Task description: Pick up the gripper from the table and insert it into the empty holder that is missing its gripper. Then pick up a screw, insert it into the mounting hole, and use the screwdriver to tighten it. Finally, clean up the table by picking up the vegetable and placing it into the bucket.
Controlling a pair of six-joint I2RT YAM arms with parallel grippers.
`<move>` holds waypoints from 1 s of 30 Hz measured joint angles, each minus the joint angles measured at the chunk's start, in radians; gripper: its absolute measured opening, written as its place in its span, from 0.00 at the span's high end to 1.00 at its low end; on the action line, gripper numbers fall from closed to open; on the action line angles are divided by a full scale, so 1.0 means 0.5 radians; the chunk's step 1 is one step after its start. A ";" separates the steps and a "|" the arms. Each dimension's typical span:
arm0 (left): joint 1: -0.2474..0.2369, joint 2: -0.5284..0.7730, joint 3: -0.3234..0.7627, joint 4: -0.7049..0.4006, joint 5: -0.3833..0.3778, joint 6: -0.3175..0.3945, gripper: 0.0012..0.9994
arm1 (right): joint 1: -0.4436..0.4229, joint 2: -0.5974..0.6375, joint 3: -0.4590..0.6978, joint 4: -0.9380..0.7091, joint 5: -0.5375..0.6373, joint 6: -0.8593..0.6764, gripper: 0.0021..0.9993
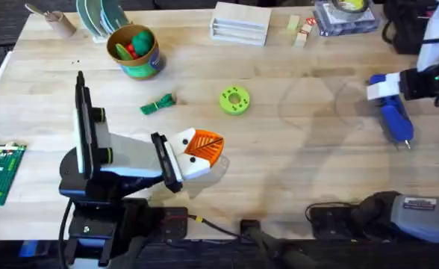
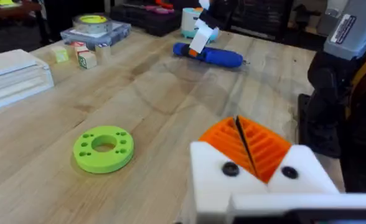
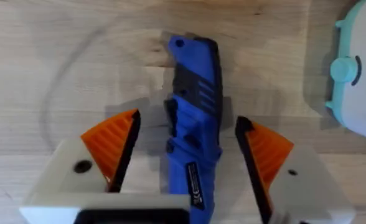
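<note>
Looking down from overhead, you see the lime-green disc [image 1: 234,100] near the table's middle; take it as your landmark. The vegetable [image 1: 158,104] lies on the left arm's side of it, and the bucket [image 1: 134,51] stands beyond that, toward the far edge, with toys inside. Your left gripper [image 1: 203,149] sits just nearer the bases than the disc, its pads pressed together. Bare wood stretches from the disc to the screwdriver [image 1: 393,118] at the table's right edge, where your right gripper [image 1: 382,87] reaches it.

From the left wrist, the disc [image 2: 104,147] lies close ahead, the screwdriver [image 2: 209,55] well beyond it, open table between.

From the right wrist, your orange pads [image 3: 111,144] stand apart, straddling the screwdriver's [image 3: 193,118] blue body without touching it.
</note>
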 joint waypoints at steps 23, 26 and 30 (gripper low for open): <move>0.000 0.000 0.000 -0.002 0.008 0.000 0.99 | -0.008 0.339 0.000 0.282 -0.105 -0.012 0.01; 0.000 0.000 0.000 -0.002 0.009 -0.001 0.99 | -0.008 0.346 0.000 0.292 -0.107 -0.012 0.01; 0.000 0.000 0.000 -0.002 0.009 -0.001 0.99 | -0.008 0.348 0.000 0.301 -0.114 -0.012 0.11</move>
